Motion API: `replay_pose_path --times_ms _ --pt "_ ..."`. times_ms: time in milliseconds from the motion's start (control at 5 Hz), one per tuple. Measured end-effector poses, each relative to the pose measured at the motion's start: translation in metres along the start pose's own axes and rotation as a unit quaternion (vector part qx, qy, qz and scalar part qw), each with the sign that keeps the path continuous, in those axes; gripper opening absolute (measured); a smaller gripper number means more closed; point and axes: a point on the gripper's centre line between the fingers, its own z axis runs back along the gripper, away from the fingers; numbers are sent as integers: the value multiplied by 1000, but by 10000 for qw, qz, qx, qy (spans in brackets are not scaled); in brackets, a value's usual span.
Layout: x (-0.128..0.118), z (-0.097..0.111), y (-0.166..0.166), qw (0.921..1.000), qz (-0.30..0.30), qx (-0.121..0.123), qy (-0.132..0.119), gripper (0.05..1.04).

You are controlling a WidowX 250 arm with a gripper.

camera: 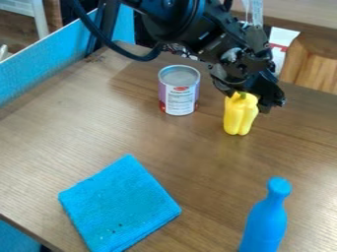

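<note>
The black gripper (245, 97) hangs over the table's back right part, shut on the upper part of a yellow bell pepper (239, 117). The pepper is upright, its green stem between the fingers; whether its bottom touches the table I cannot tell. Left of the gripper stands a tin can (178, 93) with a white and purple label, apart from the pepper. A folded blue cloth (119, 204) lies flat at the front left. At the front right is a blue bottle-shaped object (266, 219).
The brown wooden table (197, 160) carries these things. A light blue panel (46, 66) runs along its left back edge. Behind the gripper is a white and red paper item (282, 44), and a black cable (109, 42) loops down beside the arm.
</note>
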Motion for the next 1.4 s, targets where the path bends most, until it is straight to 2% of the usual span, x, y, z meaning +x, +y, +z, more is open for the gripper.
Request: replay_pose_path --times_ms 200,400,600,800,1000,1200,1400 --pt "3 -2 1 9999 -98 24 -136 823" --pt "5 -3 3 9997 -85 86 -205 532" --pt "8 -3 2 9995 -106 81 -269 297" --pt "10 -3 3 9993 -165 88 -310 160" --pt "10 -3 2 9993 -177 53 -320 114" --pt "12 7 2 9993 -99 22 -361 107" --pt "26 43 6 9979 51 -40 -644 107"
